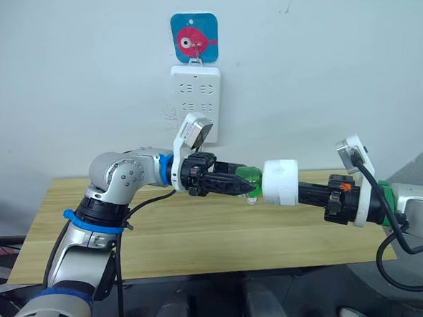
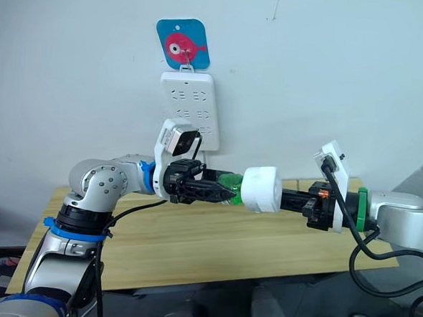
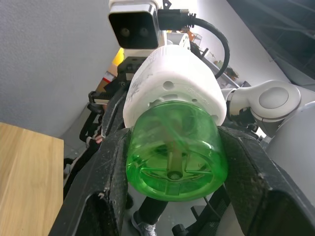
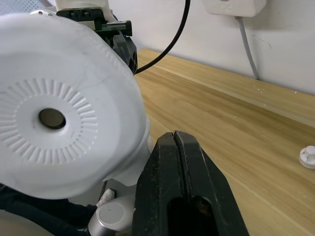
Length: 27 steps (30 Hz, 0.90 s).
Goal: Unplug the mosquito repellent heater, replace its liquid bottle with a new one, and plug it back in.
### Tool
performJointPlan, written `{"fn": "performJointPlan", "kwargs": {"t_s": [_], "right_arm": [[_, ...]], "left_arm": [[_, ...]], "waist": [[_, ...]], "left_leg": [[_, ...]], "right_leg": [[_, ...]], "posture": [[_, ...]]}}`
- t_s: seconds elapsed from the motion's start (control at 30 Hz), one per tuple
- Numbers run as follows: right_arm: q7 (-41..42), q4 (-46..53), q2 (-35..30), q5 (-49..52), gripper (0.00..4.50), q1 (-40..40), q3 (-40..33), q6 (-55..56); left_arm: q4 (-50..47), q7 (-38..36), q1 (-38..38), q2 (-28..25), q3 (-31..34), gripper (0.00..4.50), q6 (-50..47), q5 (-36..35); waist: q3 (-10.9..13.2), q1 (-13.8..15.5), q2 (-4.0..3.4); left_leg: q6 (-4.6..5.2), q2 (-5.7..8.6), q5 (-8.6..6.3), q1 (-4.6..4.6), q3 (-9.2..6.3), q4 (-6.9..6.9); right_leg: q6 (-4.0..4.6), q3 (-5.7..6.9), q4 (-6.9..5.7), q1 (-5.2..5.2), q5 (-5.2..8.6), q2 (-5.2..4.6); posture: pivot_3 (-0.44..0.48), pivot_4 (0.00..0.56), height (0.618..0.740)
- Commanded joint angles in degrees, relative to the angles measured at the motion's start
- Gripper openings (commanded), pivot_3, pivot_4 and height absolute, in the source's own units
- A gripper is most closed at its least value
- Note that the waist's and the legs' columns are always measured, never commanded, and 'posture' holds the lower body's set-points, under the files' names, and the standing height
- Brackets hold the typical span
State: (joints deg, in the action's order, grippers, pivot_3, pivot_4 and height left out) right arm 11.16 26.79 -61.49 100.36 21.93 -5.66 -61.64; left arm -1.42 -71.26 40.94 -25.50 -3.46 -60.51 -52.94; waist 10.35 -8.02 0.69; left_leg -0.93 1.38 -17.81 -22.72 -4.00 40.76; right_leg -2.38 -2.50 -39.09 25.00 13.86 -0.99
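Observation:
The mosquito repellent heater (image 1: 280, 182), a white rounded unit, hangs in the air above the table. My right gripper (image 1: 304, 193) comes in from the right and is shut on nothing; in the right wrist view the heater (image 4: 64, 118) lies beside the closed fingers (image 4: 197, 177). A clear green liquid bottle (image 1: 250, 179) sticks out of the heater's left side. My left gripper (image 1: 242, 182) is shut on it. In the left wrist view the bottle (image 3: 172, 152) sits between the two fingers, its neck in the heater (image 3: 172, 78).
A long white socket strip (image 1: 194, 100) hangs on the wall under a blue fish hook (image 1: 194, 37), its cable running down behind the wooden table (image 1: 192, 236). A small white cap (image 4: 308, 156) lies on the tabletop.

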Motion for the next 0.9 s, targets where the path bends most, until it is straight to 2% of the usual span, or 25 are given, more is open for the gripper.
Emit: {"fn": "performJointPlan", "kwargs": {"t_s": [0.03, 0.9], "right_arm": [[1.17, 4.20, -0.15, 4.41, 0.00, 0.61, -1.59, 1.27], [-2.06, 4.04, 0.11, 12.64, 0.00, 0.32, -1.20, 4.83]], "left_arm": [[0.16, 1.92, 1.20, 0.42, 1.00, 2.34, 1.15, 0.48], [0.32, 1.12, 0.11, -0.09, -0.06, 2.34, 3.87, 2.12]], "waist": [[0.00, 0.00, 0.00], [0.00, 0.00, 0.00]], "left_leg": [[0.00, 0.00, 0.00, 0.00, 0.01, 0.00], [0.00, 0.00, 0.00, 0.00, 0.01, 0.00]], "right_leg": [[0.00, -0.01, 0.00, 0.00, 0.00, 0.00], [0.00, 0.00, 0.00, 0.00, 0.00, 0.00]], "posture": [[-0.240, 0.119, 0.730], [-0.239, 0.118, 0.730]]}}
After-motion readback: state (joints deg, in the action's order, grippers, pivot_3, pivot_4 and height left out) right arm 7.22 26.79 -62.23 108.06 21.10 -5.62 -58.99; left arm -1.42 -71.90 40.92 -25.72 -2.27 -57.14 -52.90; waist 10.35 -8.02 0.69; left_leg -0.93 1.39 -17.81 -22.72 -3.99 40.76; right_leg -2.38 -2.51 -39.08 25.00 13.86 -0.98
